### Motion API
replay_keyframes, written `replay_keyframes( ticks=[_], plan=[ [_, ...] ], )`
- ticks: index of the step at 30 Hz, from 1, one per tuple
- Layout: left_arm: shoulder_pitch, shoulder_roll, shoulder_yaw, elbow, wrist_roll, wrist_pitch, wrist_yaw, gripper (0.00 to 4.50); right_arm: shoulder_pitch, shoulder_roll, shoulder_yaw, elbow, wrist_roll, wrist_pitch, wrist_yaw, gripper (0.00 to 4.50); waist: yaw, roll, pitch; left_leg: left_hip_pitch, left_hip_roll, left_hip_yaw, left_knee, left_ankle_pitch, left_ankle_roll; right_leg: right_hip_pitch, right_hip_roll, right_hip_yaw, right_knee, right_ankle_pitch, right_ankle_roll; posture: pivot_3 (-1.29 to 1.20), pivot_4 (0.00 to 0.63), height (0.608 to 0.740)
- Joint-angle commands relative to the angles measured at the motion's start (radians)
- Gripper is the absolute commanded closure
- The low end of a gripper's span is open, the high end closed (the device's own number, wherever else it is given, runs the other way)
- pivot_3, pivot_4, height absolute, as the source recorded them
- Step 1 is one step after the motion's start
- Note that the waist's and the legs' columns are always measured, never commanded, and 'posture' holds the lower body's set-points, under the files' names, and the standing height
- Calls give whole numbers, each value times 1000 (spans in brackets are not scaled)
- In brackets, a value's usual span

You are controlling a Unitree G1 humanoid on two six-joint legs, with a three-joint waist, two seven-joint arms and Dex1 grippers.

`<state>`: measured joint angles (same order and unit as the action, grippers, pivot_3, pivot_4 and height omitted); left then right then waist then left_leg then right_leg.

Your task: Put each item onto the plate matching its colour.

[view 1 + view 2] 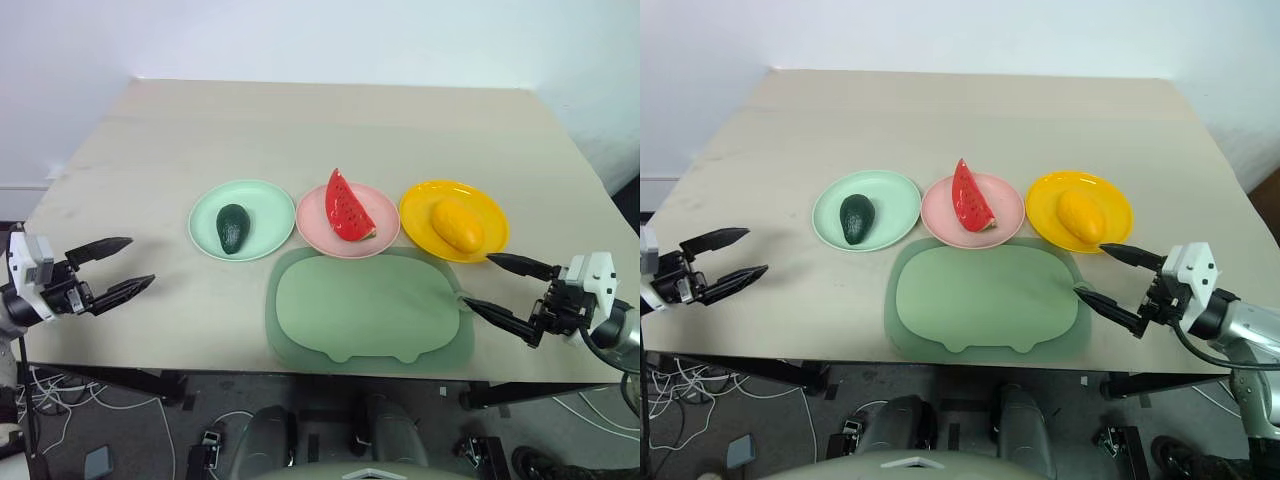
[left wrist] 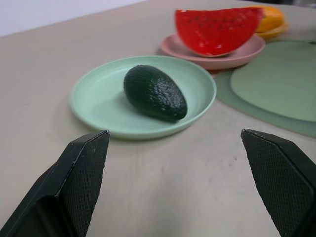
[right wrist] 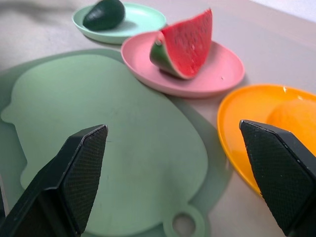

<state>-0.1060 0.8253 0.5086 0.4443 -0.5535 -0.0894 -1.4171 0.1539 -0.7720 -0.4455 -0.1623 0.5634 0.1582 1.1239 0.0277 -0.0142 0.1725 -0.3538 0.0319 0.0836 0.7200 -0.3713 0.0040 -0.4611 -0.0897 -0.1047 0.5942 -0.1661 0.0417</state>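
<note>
At the far left of the head view, the left gripper [image 1: 112,268] hangs over the bare table [image 1: 330,130] near its front edge, fingers spread wide and holding nothing. It points level, in toward the middle, well apart from the plates; I would say it stands off like that because its share of the work is finished.

Right of it, in the middle of the frame, three plates sit in a row. The mint green plate [image 1: 262,203] carries the dark avocado [image 1: 232,228], lying on its side a little left of centre. The pink plate [image 1: 312,222] just beside it holds the watermelon wedge [image 1: 346,207], propped with its rind down and red face showing. The yellow plate [image 1: 490,215] holds the mango [image 1: 456,226]. Each fruit rests on its own colour, so the sorting looks done to me.

Below the row, toward the lower middle, lies the sage-green board [image 1: 365,305] with nothing on it, its upper edge tucked close under the pink and yellow plates.

At the lower right, the right gripper [image 1: 493,286] also gapes fully open and empty, aimed inward and slightly downward. Its lower finger hangs over the board's right end, its upper finger near the yellow plate's rim.
</note>
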Motion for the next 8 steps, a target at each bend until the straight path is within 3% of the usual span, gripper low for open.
replay_keyframes(
  ticks=[1,8],
  plan=[
    [65,-37,64,-63,-31,-22,58,20,20,-19,-87,30,10,-22,-2,0,2,0,0,0,0,0,0,0,0,0,0,0,0,0,0,0,150,733],
    [117,-92,57,-105,-33,-38,117,20,64,-54,-173,102,-7,-57,30,0,12,0,0,0,0,0,0,0,0,0,1,0,0,-1,-2,0,150,733]
  ],
)
